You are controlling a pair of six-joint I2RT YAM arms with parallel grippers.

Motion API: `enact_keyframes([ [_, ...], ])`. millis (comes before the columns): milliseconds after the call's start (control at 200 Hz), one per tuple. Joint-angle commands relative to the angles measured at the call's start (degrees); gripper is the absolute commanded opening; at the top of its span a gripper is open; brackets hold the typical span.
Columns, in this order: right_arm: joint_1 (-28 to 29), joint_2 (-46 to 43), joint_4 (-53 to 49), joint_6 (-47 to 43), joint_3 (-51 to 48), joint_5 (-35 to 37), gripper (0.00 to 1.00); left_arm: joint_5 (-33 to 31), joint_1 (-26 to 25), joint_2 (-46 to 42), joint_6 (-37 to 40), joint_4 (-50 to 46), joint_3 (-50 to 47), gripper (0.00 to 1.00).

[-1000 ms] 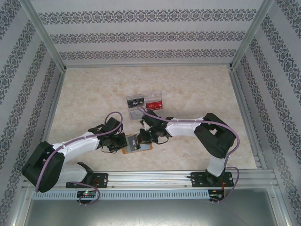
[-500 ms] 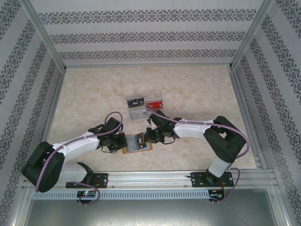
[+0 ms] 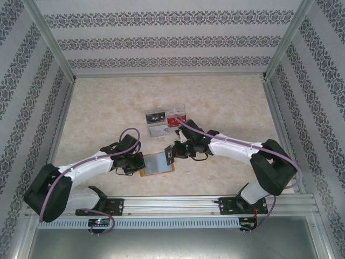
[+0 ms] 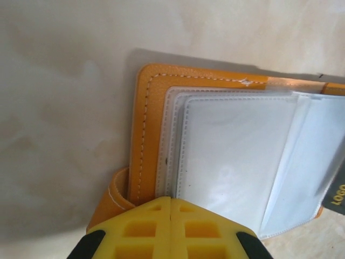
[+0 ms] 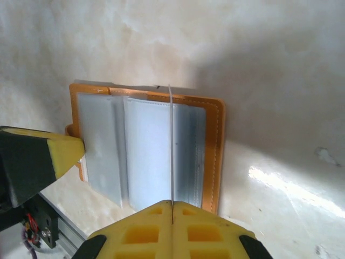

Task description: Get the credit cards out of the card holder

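Marbled beige worktop (image 3: 108,108), boxed on three sides by patterned wallpaper. Nearest, along the front edge, a metal rail (image 3: 172,205) carrying both arm bases.

Just beyond the rail, card holder (image 3: 156,164) (image 4: 151,108) (image 5: 214,140) lying open and flat on the worktop, orange-tan cover down, see-through sleeves (image 4: 232,156) (image 5: 145,156) fanned on top. Small orange strap (image 4: 110,199) curling out at one corner.

Left end effector (image 3: 139,162) (image 4: 170,202) at the holder's left edge: clenched, yellow pads meeting flush, tips set against the cover's rim beside the strap.

Right end effector (image 3: 172,154) (image 5: 172,208) just right of the holder and over it: clamped on a credit card (image 3: 168,155) (image 5: 170,140), thin and edge-on from the right wrist, standing upright above the sleeves and rising from the seam between the pads; dark from above. Whether its far end sits inside a sleeve: cannot tell.

Farther back, apart from the holder, a clear plastic tray (image 3: 157,131), black card (image 3: 155,116) in its left compartment, red card (image 3: 175,121) in its right. Purple cable (image 3: 186,125) of the right arm crossing the tray's right corner.
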Motion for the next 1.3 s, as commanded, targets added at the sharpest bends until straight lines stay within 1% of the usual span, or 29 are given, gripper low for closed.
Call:
enact_keyframes([
  [0, -0.5, -2.8, -9.0, -9.3, 6.5, 4.9, 0.03, -2.1, 0.6, -3.5, 1.6, -4.8, 3.9, 0.03],
  [30, -0.4, -3.1, -10.4, -11.0, 7.6, 5.9, 0.02, -2.5, 0.6, -4.3, 1.8, -5.6, 4.8, 0.05],
  [80, -0.3, -3.6, -13.0, -14.4, 10.3, 8.4, 0.01, -3.6, 0.7, -5.8, 2.2, -7.2, 6.3, 0.12],
  [165, -0.3, -3.8, -17.1, -20.9, 14.8, 12.1, 0.0, -6.1, 0.8, -8.1, 2.7, -10.5, 8.9, 0.32],
  [175, -0.2, -3.7, -17.5, -21.6, 15.3, 12.7, 0.0, -6.5, 0.9, -8.4, 2.8, -10.9, 9.1, 0.36],
  [225, 0.2, -3.3, -19.0, -25.9, 17.9, 15.6, 0.0, -8.5, 1.0, -9.6, 2.7, -13.4, 10.5, 0.64],
  [260, 0.7, -2.9, -19.5, -29.2, 19.6, 17.6, 0.0, -9.7, 1.2, -10.4, 3.0, -14.9, 11.3, 0.78],
  [335, 1.7, -1.5, -20.1, -36.7, 23.1, 20.8, 0.0, -12.1, 1.6, -12.3, 3.7, -18.0, 13.2, 0.97],
  [360, 2.2, -1.0, -20.1, -38.7, 24.3, 22.2, 0.0, -13.1, 1.8, -12.9, 3.9, -19.1, 13.7, 1.0],
  [520, 5.3, 5.5, -20.5, -54.5, 32.2, 31.2, 0.0, -18.0, 2.7, -17.7, 5.3, -24.1, 16.2, 1.0],
  [655, 7.3, 13.0, -22.9, -66.6, 39.6, 37.9, 0.0, -19.3, 3.5, -20.8, 7.0, -26.4, 17.5, 1.0],
  [759, 8.1, 17.3, -22.7, -73.9, 43.3, 41.1, 0.0, -20.6, 3.9, -22.4, 7.8, -28.8, 18.4, 1.0],
  [914, 8.2, 21.0, -20.9, -81.1, 45.9, 43.2, 0.0, -21.9, 4.3, -24.8, 8.4, -31.2, 18.8, 0.99],
  [1019, 8.7, 23.0, -18.2, -86.6, 45.3, 46.7, 0.0, -22.5, 4.5, -25.9, 8.4, -32.1, 18.8, 1.0],
  [1234, 9.2, 25.2, -13.1, -94.6, 44.2, 48.9, 0.0, -24.3, 4.9, -26.9, 8.8, -33.9, 19.1, 1.0],
  [1299, 9.2, 25.7, -12.1, -96.1, 44.3, 48.6, 0.0, -24.2, 5.1, -26.9, 9.0, -34.2, 19.2, 1.0],
])
